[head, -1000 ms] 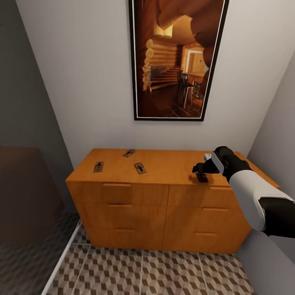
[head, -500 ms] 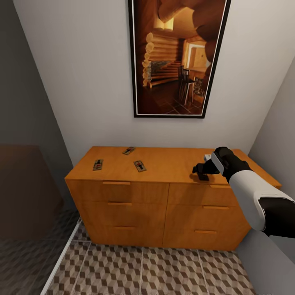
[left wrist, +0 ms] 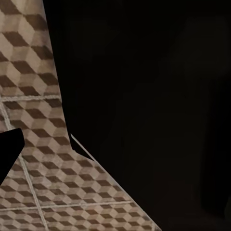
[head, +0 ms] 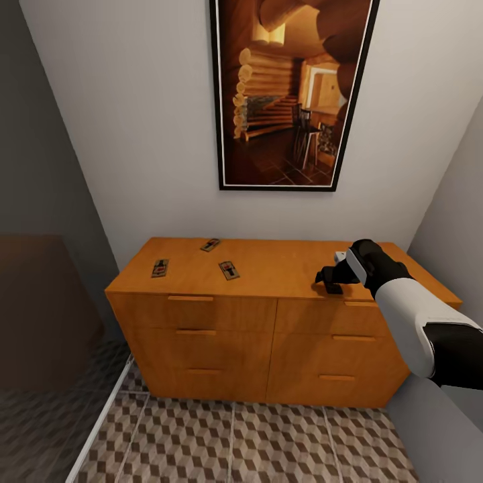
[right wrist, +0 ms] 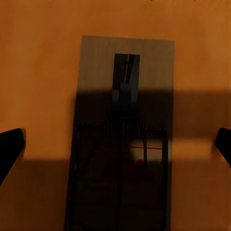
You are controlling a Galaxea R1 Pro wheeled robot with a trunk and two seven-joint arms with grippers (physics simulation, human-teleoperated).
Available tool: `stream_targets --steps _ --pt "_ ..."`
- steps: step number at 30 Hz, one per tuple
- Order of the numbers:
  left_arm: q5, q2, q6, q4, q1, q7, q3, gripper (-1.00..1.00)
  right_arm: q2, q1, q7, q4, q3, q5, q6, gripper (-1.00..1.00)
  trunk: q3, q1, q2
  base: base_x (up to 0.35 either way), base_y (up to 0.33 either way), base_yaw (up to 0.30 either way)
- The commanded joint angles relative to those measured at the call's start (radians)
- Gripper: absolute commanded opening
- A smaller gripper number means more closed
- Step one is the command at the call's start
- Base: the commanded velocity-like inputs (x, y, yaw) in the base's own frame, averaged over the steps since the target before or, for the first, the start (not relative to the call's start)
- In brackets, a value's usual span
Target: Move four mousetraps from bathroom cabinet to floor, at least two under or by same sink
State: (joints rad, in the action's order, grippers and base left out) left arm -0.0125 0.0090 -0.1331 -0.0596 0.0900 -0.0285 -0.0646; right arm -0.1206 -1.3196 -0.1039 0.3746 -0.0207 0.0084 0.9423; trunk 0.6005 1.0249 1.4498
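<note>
Left to right on my head camera: three mousetraps lie on the orange cabinet (head: 268, 349) top, one near the left edge (head: 159, 268), one further back (head: 210, 245), one toward the middle (head: 229, 270), all apart from each other. Next, my right claw (head: 330, 280) hangs low over the cabinet's right front edge. In its wrist camera the fourth mousetrap (right wrist: 122, 139) lies flat on the wood between the two dark fingertips (right wrist: 9, 147), claw spread wide, touching nothing. Cube-patterned bathroom floor (head: 268, 446) runs below the drawers. I can't tell the left claw's state; its wrist camera shows floor tiles and darkness.
</note>
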Motion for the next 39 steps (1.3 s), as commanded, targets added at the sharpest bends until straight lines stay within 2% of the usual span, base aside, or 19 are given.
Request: stream_targets --steps 1,19,20,39 --pt "-0.001 0.0 -0.002 -0.002 0.0 -0.001 -0.006 1.0 -0.001 0.0 -0.005 -0.014 -0.001 -0.01 0.004 1.0 0.001 0.0 0.0 0.0 0.0 0.0" --pt "-0.001 0.0 -0.001 -0.002 0.0 -0.001 -0.006 1.0 -0.001 0.0 -0.007 -0.016 -0.001 -0.011 -0.002 1.0 0.001 0.0 0.0 0.0 0.0 0.0" --pt "-0.001 0.001 -0.001 -0.002 0.0 -0.001 -0.006 1.0 -0.001 0.0 -0.008 -0.016 -0.001 -0.011 -0.006 -1.0 0.001 0.0 0.0 0.0 0.0 0.0" --pt "-0.001 0.0 -0.001 -0.002 0.0 -0.001 -0.006 1.0 -0.001 0.0 -0.01 -0.043 -0.001 -0.011 -0.033 -1.0 0.001 0.0 0.0 0.0 0.0 0.0"
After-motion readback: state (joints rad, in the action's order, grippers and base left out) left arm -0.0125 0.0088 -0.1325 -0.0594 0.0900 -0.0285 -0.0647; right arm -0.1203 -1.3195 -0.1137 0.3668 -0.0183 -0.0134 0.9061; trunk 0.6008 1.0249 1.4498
